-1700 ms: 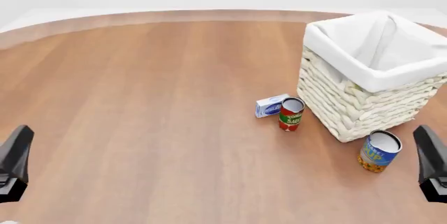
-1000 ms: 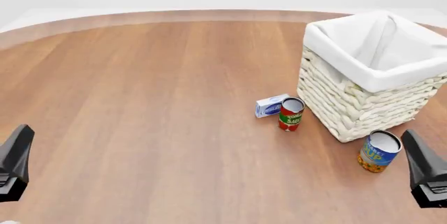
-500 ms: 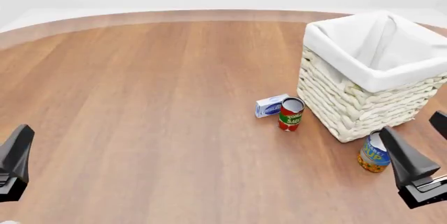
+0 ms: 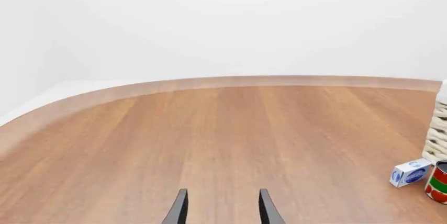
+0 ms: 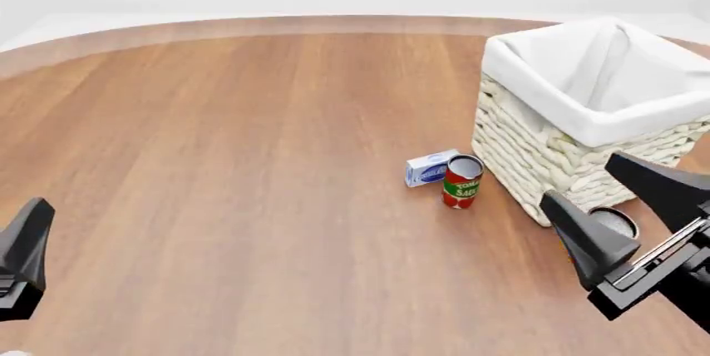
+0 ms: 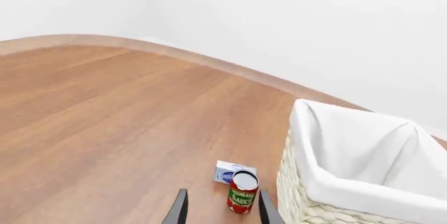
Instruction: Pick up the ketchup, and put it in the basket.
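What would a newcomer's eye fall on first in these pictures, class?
The big cream wicker basket with its white cloth liner, at the table's far right. Next, the open right gripper looming dark in front of it, above a mostly hidden can. Left of the basket stand a red-and-green tomato sauce can and a small blue-and-white box.

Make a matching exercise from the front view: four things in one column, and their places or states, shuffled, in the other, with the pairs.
Things:
1. large cream woven wicker basket with white cloth liner
2. red-and-green tomato sauce can
3. small blue-and-white box
4. right arm's black tool

Places or states:
A. lying just left of the sauce can, touching or nearly so
B. open, in front of a can with a grey top
C. far right of the table, nothing visible inside
D. upright between the box and the wicker wall

Pairs: 1-C, 2-D, 3-A, 4-B
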